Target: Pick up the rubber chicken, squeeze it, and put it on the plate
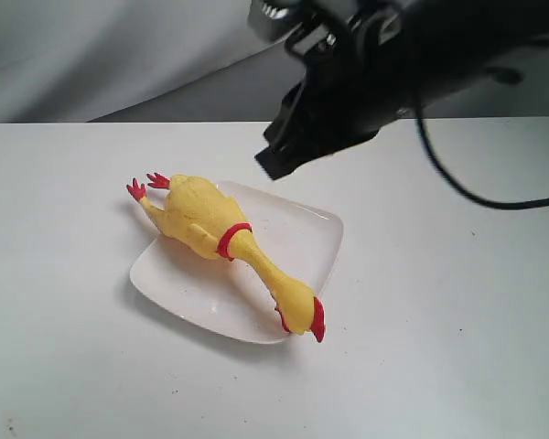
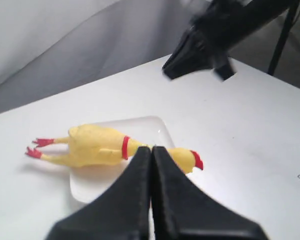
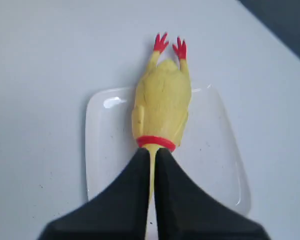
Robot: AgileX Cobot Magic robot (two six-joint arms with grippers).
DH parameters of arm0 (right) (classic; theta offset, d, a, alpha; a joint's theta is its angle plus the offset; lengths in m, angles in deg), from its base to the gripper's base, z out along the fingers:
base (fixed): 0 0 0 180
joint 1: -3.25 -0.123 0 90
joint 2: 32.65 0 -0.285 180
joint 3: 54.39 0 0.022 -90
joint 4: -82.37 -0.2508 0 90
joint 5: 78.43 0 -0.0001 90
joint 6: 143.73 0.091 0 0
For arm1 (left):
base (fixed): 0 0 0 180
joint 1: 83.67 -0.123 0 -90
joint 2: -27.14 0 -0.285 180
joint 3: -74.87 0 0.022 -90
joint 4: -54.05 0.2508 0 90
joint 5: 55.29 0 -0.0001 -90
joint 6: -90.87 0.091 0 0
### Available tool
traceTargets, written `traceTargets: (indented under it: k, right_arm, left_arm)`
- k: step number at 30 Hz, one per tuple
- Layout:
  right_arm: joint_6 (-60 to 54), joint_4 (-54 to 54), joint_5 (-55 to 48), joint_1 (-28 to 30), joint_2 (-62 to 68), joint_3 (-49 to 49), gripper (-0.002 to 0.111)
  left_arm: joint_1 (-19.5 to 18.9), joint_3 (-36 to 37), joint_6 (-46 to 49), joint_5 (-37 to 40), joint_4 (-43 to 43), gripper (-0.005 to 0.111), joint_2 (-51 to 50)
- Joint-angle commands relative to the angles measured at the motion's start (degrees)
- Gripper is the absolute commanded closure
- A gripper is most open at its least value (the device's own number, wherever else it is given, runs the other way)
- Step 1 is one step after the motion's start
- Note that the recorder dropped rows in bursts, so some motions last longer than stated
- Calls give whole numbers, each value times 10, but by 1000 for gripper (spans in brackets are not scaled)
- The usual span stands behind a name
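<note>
Yellow rubber chicken (image 1: 221, 236) on the plate (image 1: 304, 240) looks soft and light, best taken by its plump body; my left gripper (image 2: 151, 151) and right gripper (image 3: 152, 154) are both clenched empty

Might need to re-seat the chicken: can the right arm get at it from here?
Probably yes. The right end effector hangs above the rubber chicken on the plate with nothing between them, but it is shut and must open first.

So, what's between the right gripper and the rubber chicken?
Nothing: exterior view shows only air and bare plate between right gripper and rubber chicken.
</note>
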Motion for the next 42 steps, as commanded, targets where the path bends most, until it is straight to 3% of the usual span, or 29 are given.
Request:
traceTargets:
  k: [1, 13, 19, 28, 42]
  right_arm:
    - [-2, 5, -12, 0, -113, -24, 108]
    - [-6, 33, 219, -99, -450, -272, 108]
    - [-16, 34, 300, -106, -579, -369, 108]
    - [-14, -2, 269, -106, -702, -400, 108]
    - [-14, -2, 269, -106, -735, -400, 108]
  left_arm:
    - [3, 0, -58, 21, 41, 107, 6]
    - [3, 0, -133, 31, 38, 107, 193]
    - [3, -1, -144, 34, 38, 107, 258]
    - [3, -3, -144, 73, 33, 107, 258]
    - [3, -3, -144, 74, 33, 107, 258]
